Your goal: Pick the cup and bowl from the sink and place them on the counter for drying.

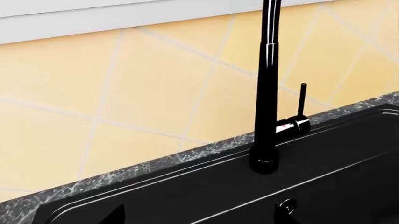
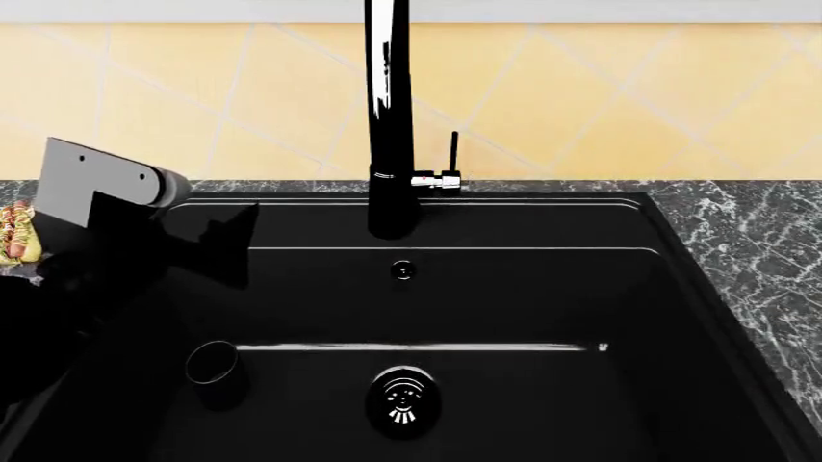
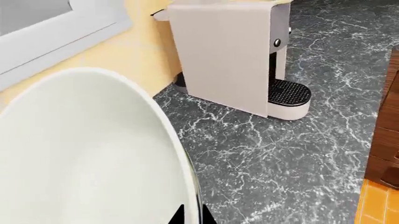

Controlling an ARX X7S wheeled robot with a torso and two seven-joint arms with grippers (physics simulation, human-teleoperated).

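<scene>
The small black cup (image 2: 212,364) stands upright on the floor of the black sink (image 2: 540,298), left of the drain. My left gripper (image 2: 229,252) hovers open over the sink's back left corner, above and behind the cup. In the left wrist view its dark fingertips (image 1: 115,215) stand wide apart with nothing between them, and the cup does not show. My right gripper (image 3: 193,217) is shut on the rim of the white bowl (image 3: 81,154), one finger inside and one outside. The bowl is held over the veined dark counter (image 3: 281,154). The right arm is outside the head view.
A tall glossy black faucet (image 2: 388,115) with a side lever rises behind the basin. A round drain strainer (image 2: 403,401) and an overflow hole (image 2: 403,270) mark the sink. A beige coffee machine (image 3: 231,56) stands on the counter beyond the bowl. Reddish wood (image 3: 386,140) borders that counter.
</scene>
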